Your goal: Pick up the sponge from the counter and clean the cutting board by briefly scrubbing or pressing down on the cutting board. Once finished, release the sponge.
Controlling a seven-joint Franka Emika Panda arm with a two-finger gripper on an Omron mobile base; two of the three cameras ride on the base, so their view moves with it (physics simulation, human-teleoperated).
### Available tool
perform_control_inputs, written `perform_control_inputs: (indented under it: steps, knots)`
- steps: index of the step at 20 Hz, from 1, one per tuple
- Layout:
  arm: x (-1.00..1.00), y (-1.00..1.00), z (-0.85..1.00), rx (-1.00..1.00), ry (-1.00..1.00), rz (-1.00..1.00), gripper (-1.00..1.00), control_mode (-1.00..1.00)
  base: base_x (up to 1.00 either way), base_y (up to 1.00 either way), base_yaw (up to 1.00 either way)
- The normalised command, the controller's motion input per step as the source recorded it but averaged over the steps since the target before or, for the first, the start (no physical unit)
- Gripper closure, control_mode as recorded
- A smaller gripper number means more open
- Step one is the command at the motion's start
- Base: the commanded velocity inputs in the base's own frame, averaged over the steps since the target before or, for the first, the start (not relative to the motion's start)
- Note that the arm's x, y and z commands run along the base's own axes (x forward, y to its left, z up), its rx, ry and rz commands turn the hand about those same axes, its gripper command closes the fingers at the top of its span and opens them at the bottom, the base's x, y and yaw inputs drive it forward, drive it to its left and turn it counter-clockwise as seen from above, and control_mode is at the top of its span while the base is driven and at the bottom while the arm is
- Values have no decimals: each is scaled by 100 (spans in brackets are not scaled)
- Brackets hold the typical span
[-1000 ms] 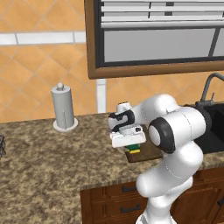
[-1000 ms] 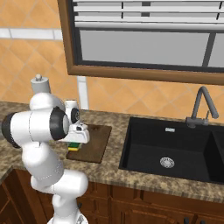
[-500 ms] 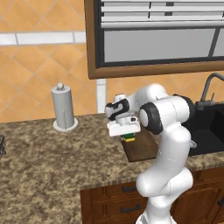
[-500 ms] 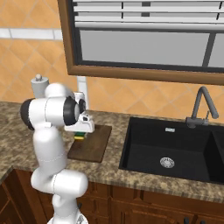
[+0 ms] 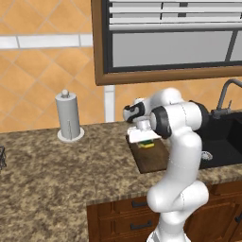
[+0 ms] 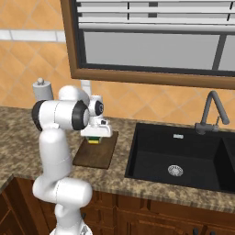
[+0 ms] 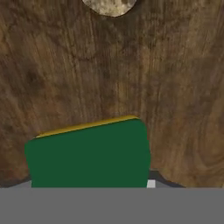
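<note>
While the white arm's two-finger gripper point(image 6: 96, 137) is held low over the far end of the flat dark-brown wooden cutting board point(image 6: 96, 154), the small green-topped, yellow-bodied sponge block point(image 7: 87, 155) is seen right beneath it, on or just at the board's surface; in the left base view the sponge point(image 5: 147, 144) peeks out under the hand. The fingertips themselves are hidden behind the block in the hand view, so how wide the jaws stand cannot be read directly, though the sponge sits tight between them and is judged to be held.

The sponge is judged light and soft, likely to compress under a press and spring back, with a rougher green face; a hold across its short sides, as appears to be had now, should be enough, and little force is called for. The board looks stiff and flat and may slide on the speckled brown-and-tan granite counter point(image 5: 56, 175) if pushed hard sideways.

Open wood is offered toward the near edge for a short scrub. The board's small round hole point(image 7: 109, 5) lies just ahead of the sponge, the black sink basin point(image 6: 183, 156) lies beyond the board's right edge, and the white paper-towel holder point(image 5: 69, 118) stands well apart to the left
</note>
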Motion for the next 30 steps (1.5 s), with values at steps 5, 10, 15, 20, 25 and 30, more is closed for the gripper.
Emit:
perform_control_inputs:
  steps: [5,10,15,20,25,30]
  knots:
    - [-62,-17,0,5,0,0,100,-100,0,0,0]
    - [-92,91,-2,0,-3,0,100,-100,0,0,0]
    - [-62,100,0,0,-4,0,100,-100,0,0,0]
    - [-26,100,0,0,-8,0,100,-100,0,0,0]
    - [0,63,3,0,-11,0,-100,-100,0,0,0]
    - [0,-1,1,1,-8,0,-100,-100,0,0,0]
